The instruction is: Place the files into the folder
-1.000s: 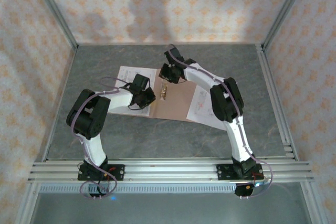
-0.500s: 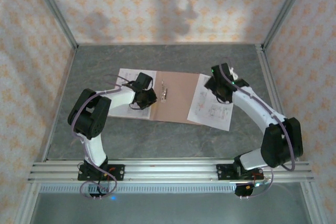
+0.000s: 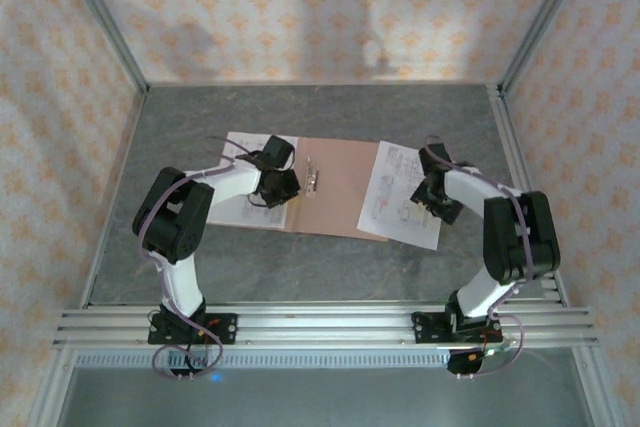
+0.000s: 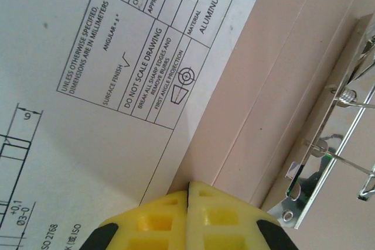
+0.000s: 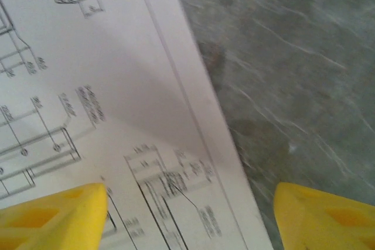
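My left wrist camera shows the left tool [image 4: 188, 202] pressed together over the files [image 4: 88, 86] and folder [image 4: 281, 68]. My right wrist camera shows the right tool [image 5: 190, 215] apart above the tabletop [image 5: 293, 57].

left gripper [image 4: 188, 187]: yellow fingers [image 4: 158, 218] pressed together, no gap. Tips sit over the folder [image 4: 281, 57], right at the edge of the printed sheet [image 4: 88, 86] overlapping it. Sheet's title block reads "DO NOT SCALE DRAWING". The metal clip [image 4: 328, 162] is on the folder, right of its crease lines.
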Tool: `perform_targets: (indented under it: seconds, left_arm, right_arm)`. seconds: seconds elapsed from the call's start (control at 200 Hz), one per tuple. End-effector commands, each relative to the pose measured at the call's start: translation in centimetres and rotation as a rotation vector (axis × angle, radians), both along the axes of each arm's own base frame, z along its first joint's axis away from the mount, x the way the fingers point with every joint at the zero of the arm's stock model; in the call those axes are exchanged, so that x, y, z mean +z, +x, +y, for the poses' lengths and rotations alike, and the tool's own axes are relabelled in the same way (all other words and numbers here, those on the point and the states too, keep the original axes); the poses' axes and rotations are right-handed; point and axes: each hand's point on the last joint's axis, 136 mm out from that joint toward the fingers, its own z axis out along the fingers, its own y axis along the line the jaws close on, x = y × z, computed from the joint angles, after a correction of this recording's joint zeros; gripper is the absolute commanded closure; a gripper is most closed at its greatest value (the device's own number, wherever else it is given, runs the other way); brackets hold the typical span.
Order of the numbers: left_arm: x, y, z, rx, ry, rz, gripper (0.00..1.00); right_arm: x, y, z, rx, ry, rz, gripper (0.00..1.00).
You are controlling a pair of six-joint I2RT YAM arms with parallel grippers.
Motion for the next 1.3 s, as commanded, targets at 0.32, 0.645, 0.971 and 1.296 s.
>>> perform_targets:
  seconds: [0.32,0.645,0.971,1.296]
  left_arm:
    - [-3.2,-1.7,-1.2,-0.024,0.062,0.114,1.00]
    - [-3.5,-1.8,-1.3,-0.036,0.078,0.123,1.00]
    - [-3.8,-1.9,-1.2,-0.043,0.090,0.130,1.00]
    - [-3.9,-2.0,-1.2,-0.047,0.092,0.132,1.00]
  right_arm:
    - [-0.8,1.4,5.9,0.249,0.007,0.112,0.35]
    - [-0.2,3.4,9.8,0.359,-0.018,0.100,0.35]
    - [0.2,5.7,12.7,0.401,0.039,0.069,0.35]
    - [-0.8,5.5,13.7,0.416,0.075,0.091,0.35]
